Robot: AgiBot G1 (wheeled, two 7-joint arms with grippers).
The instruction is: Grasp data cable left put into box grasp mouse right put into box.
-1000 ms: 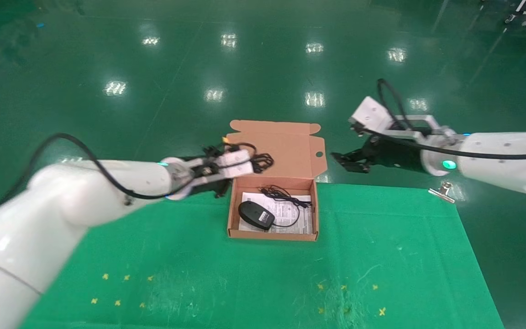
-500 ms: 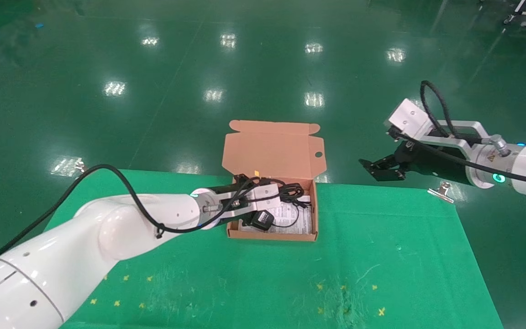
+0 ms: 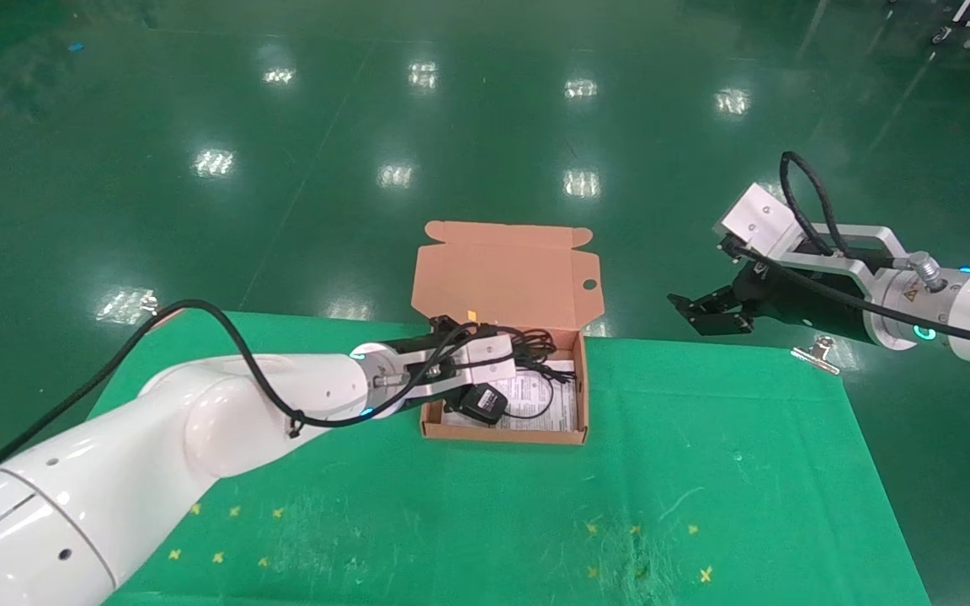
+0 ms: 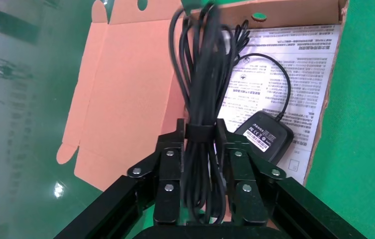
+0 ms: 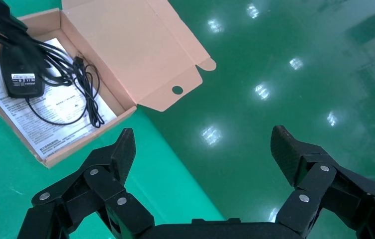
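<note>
One box point(image 3: 502, 433), one mouse point(image 3: 483, 401), one data cable point(image 4: 203, 99), seemingly.

Bright even overhead light; lamp glare on glossy floor point(image 3: 485, 126); shadows faint

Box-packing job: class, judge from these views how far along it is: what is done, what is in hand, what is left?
Done: the mouse already lies in the open box on its printed sheet.
In hand: the left gripper is shut on the cable, holding it over the box.
Left: releasing the cable inside. The right gripper hangs open off to the right, holding nothing.
</note>
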